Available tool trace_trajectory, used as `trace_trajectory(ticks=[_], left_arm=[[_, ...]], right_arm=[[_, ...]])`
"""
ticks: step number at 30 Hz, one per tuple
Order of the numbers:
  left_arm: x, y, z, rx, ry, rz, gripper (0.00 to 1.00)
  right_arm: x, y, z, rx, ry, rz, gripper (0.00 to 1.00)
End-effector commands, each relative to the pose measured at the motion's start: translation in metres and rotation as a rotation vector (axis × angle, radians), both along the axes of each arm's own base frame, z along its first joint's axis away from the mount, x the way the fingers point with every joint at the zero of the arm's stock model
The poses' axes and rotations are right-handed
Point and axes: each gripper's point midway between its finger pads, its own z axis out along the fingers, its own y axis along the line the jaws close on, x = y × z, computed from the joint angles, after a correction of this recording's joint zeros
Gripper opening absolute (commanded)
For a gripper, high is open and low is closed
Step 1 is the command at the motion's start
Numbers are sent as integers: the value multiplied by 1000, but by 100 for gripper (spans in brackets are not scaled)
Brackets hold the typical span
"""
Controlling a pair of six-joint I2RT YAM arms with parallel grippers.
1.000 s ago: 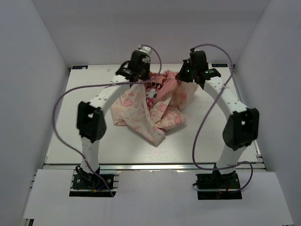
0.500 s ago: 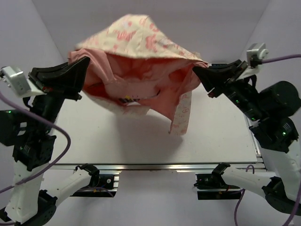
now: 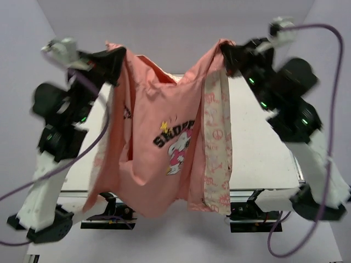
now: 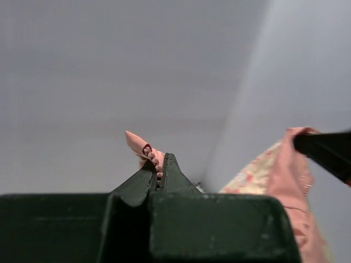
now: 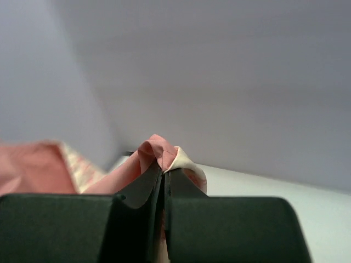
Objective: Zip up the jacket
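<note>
The small cream hooded jacket with pink print and solid pink lining [image 3: 164,159] hangs in the air above the white tabletop [image 3: 258,153], stretched between the two grippers, lining and a cartoon print [image 3: 176,143] towards the near side. One cream patterned front panel [image 3: 216,148] dangles on the right. The black left gripper [image 3: 113,59] is clamped on a small fold of pink fabric at the top left corner; the left wrist view shows just a nub of cloth poking past its tips [image 4: 160,171]. The black right gripper [image 3: 226,55] pinches a similar small fold [image 5: 163,169].

Both holds look shallow, so I judge a tug or swing could pull a corner free and drop the jacket in a heap. Lowered carelessly, it could land bunched with the front edges folded under and the zipper hidden. The loose hem might also catch on the arm bases or a purple cable [image 3: 329,109].

Count: one jacket, one tabletop, two arms, two grippers, two cables.
</note>
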Motion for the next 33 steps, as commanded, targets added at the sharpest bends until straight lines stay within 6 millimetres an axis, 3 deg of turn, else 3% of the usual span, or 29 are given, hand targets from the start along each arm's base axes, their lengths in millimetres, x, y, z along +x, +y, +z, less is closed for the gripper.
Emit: trace_trajectory(ticks=[1, 2, 3, 5, 6, 7, 8, 9, 11, 12, 13, 15, 16, 18, 19, 20, 21, 22, 23, 24, 25, 26, 27, 28, 29, 30, 31, 32, 33], left_arm=[[103, 3, -81, 4, 308, 274, 0], [122, 16, -96, -15, 361, 393, 0], [157, 7, -135, 19, 455, 455, 0], [188, 12, -170, 46, 541, 582, 0], [221, -2, -218, 107, 626, 619, 0], [236, -5, -240, 138, 670, 651, 0], [254, -6, -262, 160, 706, 683, 0], [288, -13, -308, 211, 792, 713, 3], [319, -32, -339, 231, 858, 663, 4], [335, -53, -308, 160, 814, 571, 8], [353, -67, -355, 211, 872, 549, 15], [359, -83, -367, 195, 879, 479, 33], [360, -87, -350, 163, 834, 454, 45], [356, -85, -347, 163, 822, 449, 78], [352, -82, -350, 175, 833, 456, 98], [346, -79, -334, 166, 817, 454, 98], [340, -77, -330, 184, 820, 448, 98], [331, -78, -339, 215, 848, 422, 98], [318, -74, -319, 216, 832, 406, 98], [306, -69, -320, 230, 855, 402, 98], [290, -61, -352, 279, 930, 419, 98], [276, -53, -359, 292, 957, 427, 98], [251, -41, -334, 244, 940, 431, 98], [235, -33, -341, 244, 961, 439, 98], [206, -21, -393, 291, 1066, 453, 98], [183, -11, -373, 247, 1030, 443, 98], [166, -5, -384, 247, 1051, 437, 98], [138, 3, -426, 269, 1143, 430, 98], [123, 5, -418, 229, 1125, 405, 98]], right_arm=[[96, -23, -53, -33, 204, -509, 0], [114, -19, -66, -70, 236, -549, 0], [130, -29, -54, -37, 233, -558, 0], [192, -7, -118, -87, 374, -523, 0], [217, -15, -135, -81, 407, -509, 0], [247, -7, -178, -116, 470, -507, 0], [263, -1, -195, -119, 489, -486, 0], [285, 12, -235, -138, 549, -419, 0], [306, 26, -268, -141, 580, -346, 0], [318, 31, -274, -104, 581, -295, 0], [333, 37, -292, -105, 593, -273, 7], [344, 39, -299, -111, 589, -231, 33], [343, 40, -298, -121, 584, -222, 62], [334, 39, -301, -145, 597, -204, 83], [323, 35, -271, -135, 540, -195, 89], [313, 32, -294, -162, 589, -195, 89], [297, 26, -267, -145, 556, -188, 89], [286, 23, -273, -155, 586, -188, 89], [274, 18, -298, -186, 653, -189, 89], [253, 16, -286, -179, 655, -159, 89], [237, 15, -300, -198, 711, -138, 89], [222, 13, -311, -209, 750, -120, 89], [193, 6, -336, -236, 818, -107, 89], [176, 3, -353, -247, 861, -97, 89], [162, 0, -365, -245, 889, -92, 89], [130, -9, -394, -266, 956, -83, 89], [116, -14, -408, -274, 983, -84, 89], [103, -17, -418, -268, 1004, -85, 89], [74, -19, -440, -282, 1054, -45, 89]])
